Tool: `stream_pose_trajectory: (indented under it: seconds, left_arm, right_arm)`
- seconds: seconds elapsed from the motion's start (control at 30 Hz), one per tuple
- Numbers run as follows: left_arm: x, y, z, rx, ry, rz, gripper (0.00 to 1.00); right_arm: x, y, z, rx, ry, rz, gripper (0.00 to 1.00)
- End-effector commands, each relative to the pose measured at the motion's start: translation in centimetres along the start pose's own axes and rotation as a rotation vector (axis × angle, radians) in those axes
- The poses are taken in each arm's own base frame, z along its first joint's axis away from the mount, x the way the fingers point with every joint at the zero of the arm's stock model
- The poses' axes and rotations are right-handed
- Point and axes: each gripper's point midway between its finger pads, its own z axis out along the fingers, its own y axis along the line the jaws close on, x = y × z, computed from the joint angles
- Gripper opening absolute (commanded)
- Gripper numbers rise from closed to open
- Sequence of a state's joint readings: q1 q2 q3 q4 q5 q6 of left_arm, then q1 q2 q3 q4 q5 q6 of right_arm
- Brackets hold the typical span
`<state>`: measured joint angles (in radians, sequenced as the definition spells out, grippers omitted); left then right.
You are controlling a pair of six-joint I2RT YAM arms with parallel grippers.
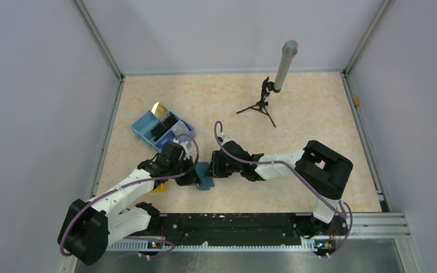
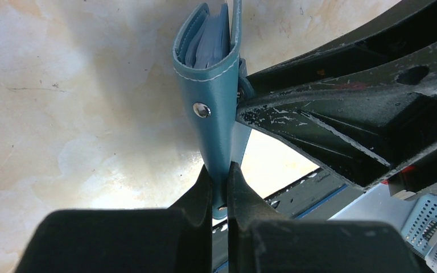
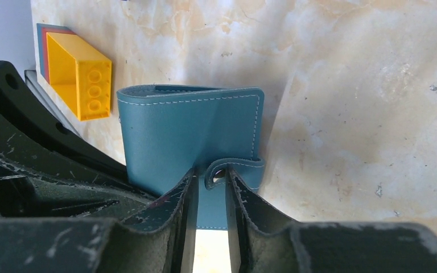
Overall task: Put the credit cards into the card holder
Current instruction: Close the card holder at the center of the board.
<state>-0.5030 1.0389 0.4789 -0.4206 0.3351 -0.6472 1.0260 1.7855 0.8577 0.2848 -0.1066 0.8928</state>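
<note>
I see the teal card holder (image 1: 205,176) folded just below the middle of the top view, its edge pinched in my left claw (image 2: 221,170). My right claw (image 3: 211,173) sits narrow around the clasp (image 3: 244,168); I cannot tell whether it grips.

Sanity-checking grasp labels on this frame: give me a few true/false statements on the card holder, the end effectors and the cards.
1. The left end effector is shut on the card holder. True.
2. The card holder lies opened out flat. False: it is folded.
3. A yellow block sits on the table near the card holder. True.
4. The gold card lies on the bare table. False: it is propped in the blue tray.
</note>
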Motion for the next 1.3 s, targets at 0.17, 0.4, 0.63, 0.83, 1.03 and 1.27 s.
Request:
stream_pose_trajectory:
  seconds: [0.17,0.4,0.63,0.83,1.03,1.27]
  left_arm:
    - [1.1,1.5,0.4,-0.058,0.045,0.025,0.0]
    - [1.1,1.5,0.4,-0.057,0.048,0.026,0.0]
    - [1.2,1.5,0.5,-0.055,0.053,0.027,0.0]
    - [1.3,1.4,0.6,-0.05,0.063,0.027,0.0]
    - [1.4,1.4,0.6,-0.048,0.071,0.026,0.0]
    - [1.5,1.4,0.7,-0.045,0.077,0.026,0.0]
  right_arm:
    - [-1.4,3.7,-1.1,-0.114,-0.06,-0.028,0.24]
    - [-1.7,3.7,-1.5,-0.112,-0.075,-0.025,0.16]
    - [-2.1,3.9,-1.8,-0.113,-0.095,-0.028,0.13]
    - [-2.2,4.1,-1.7,-0.12,-0.096,-0.032,0.1]
    - [-2.3,4.2,-1.9,-0.123,-0.098,-0.032,0.02]
    - [-2.4,4.5,-2.0,-0.136,-0.104,-0.034,0.0]
